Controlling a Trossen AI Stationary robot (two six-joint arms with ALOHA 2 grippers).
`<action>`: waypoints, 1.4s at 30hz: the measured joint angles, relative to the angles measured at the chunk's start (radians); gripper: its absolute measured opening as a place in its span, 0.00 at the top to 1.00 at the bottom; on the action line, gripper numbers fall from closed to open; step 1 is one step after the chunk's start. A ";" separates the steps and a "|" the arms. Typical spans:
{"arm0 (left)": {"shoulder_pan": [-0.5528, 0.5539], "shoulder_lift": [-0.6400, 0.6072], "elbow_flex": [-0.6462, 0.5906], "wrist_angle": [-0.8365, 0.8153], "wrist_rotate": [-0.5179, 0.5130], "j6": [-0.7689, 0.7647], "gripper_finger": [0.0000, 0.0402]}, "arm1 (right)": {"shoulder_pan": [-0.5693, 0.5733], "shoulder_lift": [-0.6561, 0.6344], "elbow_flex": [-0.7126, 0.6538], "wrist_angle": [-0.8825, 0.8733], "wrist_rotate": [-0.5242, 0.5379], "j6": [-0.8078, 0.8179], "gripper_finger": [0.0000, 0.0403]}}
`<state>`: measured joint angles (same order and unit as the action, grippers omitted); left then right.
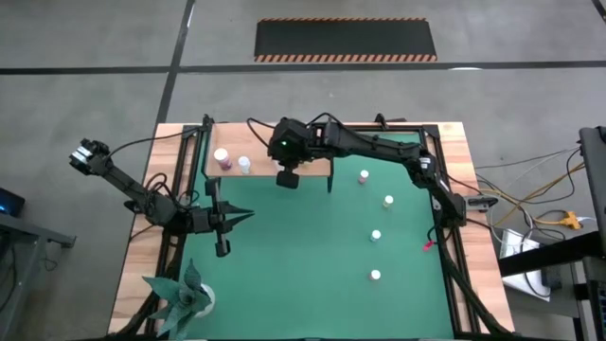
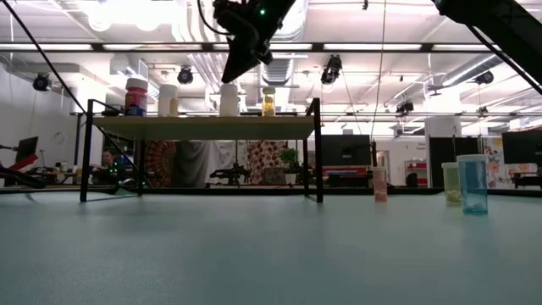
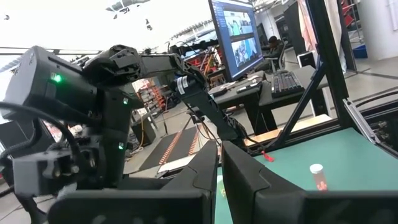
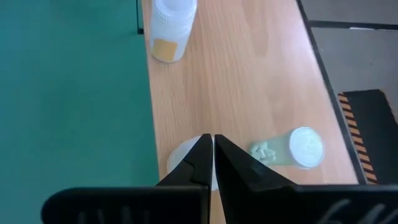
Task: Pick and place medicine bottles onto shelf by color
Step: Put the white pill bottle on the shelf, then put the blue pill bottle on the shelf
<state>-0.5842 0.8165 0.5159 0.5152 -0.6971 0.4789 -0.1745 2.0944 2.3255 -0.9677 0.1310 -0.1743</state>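
Bottles stand in two groups: four (image 1: 376, 235) are strung along the right side of the green mat (image 1: 303, 275), and others (image 1: 222, 156) sit on the wooden shelf (image 1: 260, 163) at the mat's far edge, where the right gripper (image 4: 212, 146) hangs with fingers pressed together, empty. Its wrist view shows a white cap (image 4: 180, 155) right beneath the fingertips and a pale green bottle (image 4: 292, 149) beside it. The left gripper (image 1: 227, 223), also closed and empty, waits near the mat's left edge, with a paper plant (image 1: 185, 296) at the near left corner.
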 joint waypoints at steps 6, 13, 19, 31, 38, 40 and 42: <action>0.000 0.000 -0.002 0.002 0.000 0.000 0.98 | 0.017 -0.068 0.003 -0.062 0.000 0.023 0.98; 0.000 0.017 -0.002 0.072 0.002 -0.028 0.98 | 0.148 -0.253 -0.128 -0.148 -0.001 0.115 0.98; 0.000 0.067 0.001 0.144 0.025 -0.054 0.98 | 0.301 -0.451 -0.401 -0.129 -0.003 0.238 0.98; 0.000 0.224 0.008 0.299 0.033 -0.168 0.98 | 0.433 -0.765 -0.933 0.039 0.022 0.594 0.98; 0.000 0.310 0.009 0.348 0.036 -0.262 0.98 | 0.448 -0.877 -1.190 0.021 -0.018 0.869 0.97; 0.000 0.328 0.011 0.347 0.036 -0.264 0.98 | 0.463 -0.895 -1.241 0.024 -0.061 0.871 0.94; 0.000 0.344 0.014 0.364 0.036 -0.263 0.98 | 0.480 -0.911 -1.286 0.023 -0.087 0.868 0.89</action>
<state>-0.5842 1.1602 0.5297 0.8790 -0.6616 0.2157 0.3059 1.1834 1.0400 -0.9447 0.0437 0.6938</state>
